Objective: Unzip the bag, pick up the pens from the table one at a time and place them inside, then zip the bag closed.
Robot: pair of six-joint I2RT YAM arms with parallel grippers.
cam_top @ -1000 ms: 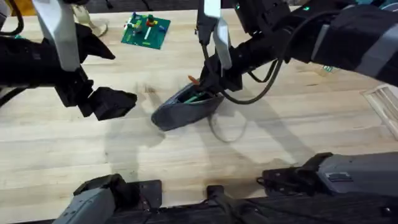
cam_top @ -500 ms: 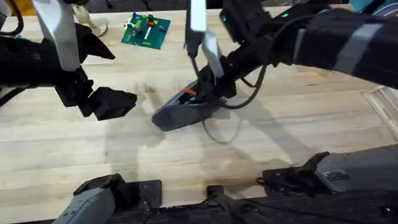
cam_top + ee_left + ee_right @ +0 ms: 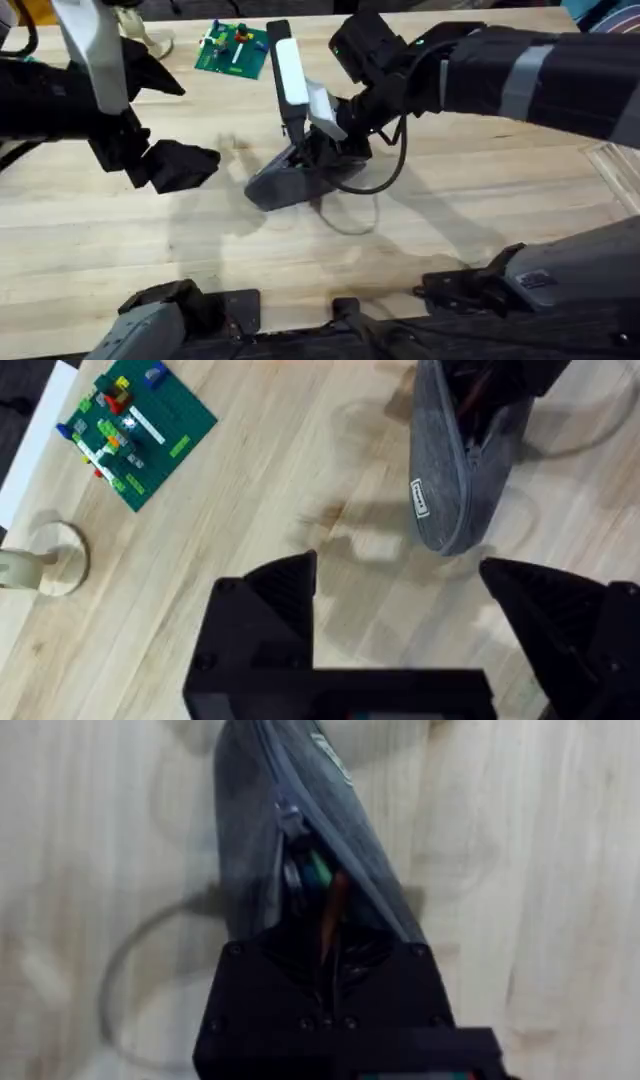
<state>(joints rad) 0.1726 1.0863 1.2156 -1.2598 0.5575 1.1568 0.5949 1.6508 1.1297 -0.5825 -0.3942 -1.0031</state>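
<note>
Right arm over the open bag mid-table

A green brick board (image 3: 234,48) lies beyond the grey bag (image 3: 290,180); the right gripper (image 3: 310,150) has sunk into its opening, covering the pens (image 3: 325,890), jaws' state unclear. The left gripper (image 3: 180,165) waits beside, jaws apart.

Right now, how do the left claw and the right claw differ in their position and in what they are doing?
The left claw hovers over bare table, apart from the grey pouch; the right claw is down at the pouch's open zipper. The left claw stands open and empty; the right claw's fingers are buried in the opening, beside an orange pen and a green one, so their state is hidden. Both are black.
</note>
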